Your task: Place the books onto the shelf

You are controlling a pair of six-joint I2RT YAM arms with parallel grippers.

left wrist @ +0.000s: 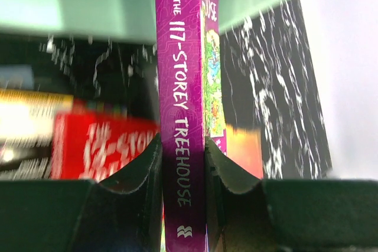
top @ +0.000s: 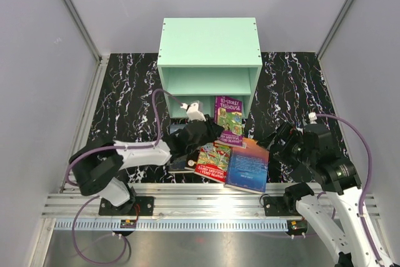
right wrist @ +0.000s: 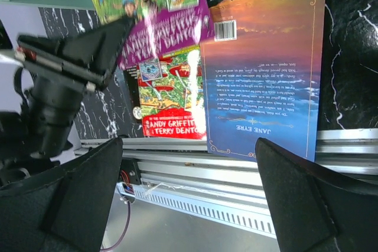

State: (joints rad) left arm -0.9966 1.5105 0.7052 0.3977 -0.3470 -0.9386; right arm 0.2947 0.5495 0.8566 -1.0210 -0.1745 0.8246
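Step in hand: shelving the purple book (left wrist: 180, 87). I judge it is being carried to the shelf (top: 209, 42), with the other books not yet put away.
Left gripper (left wrist: 183, 172): clamped on the purple book's spine near its lower end; the book is tilted back between the fingers.
Where the book is: at the mouth of the lower compartment, towards its right side. I cannot tell whether its front edge has crossed inside.
Right gripper (right wrist: 189, 146): jaws wide apart and holding nothing, hovering over the blue-and-orange book (right wrist: 260, 69).
Books left out: the blue-and-orange one and the red book (right wrist: 171, 98) lie flat just beside each other at the near edge of the table (top: 125, 92). A dark book (top: 181, 164) shows partly under the left arm.
Next move, as I see it: push the purple book forward into the lower compartment, keeping it off the right wall, then release it only once it can stand or lean.
Writing, purple spine: "THE 117-STOREY TREEHOUSE".
Writing, blue-and-orange back cover: "JANE EYRE", upside down to the right wrist camera, plus a barcode; the small print is too fine to read.
Writing, red cover: "TERRY DENTON", and above it a name cut off at "ANDY GRIFFIT".
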